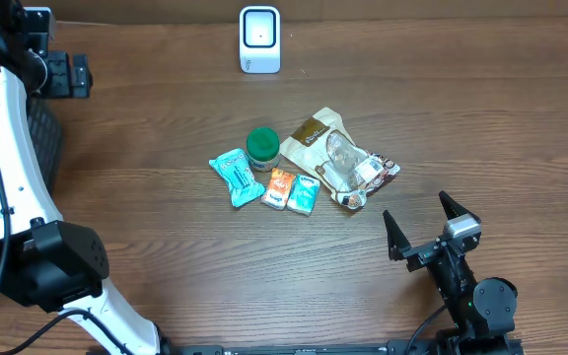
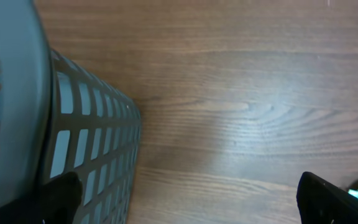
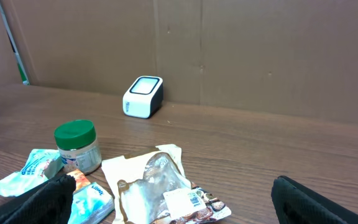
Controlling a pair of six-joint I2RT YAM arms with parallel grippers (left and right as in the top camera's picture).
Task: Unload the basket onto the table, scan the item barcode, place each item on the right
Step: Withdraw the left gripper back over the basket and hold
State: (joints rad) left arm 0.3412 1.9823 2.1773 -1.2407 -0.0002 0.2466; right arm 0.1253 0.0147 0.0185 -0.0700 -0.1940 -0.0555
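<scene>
No wording can be read. The clear pouch (image 3: 157,183) carries a white barcode label (image 3: 188,199), its print too small; lettering on the teal packet (image 3: 30,171) is blurred.

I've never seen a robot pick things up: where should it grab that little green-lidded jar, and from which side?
The small clear jar with the green lid stands upright, so its round lid is the part to grip, jaws coming straight down from above. A brown foil pouch and a teal plastic packet crowd its sides, so a level approach would likely bump them.
</scene>
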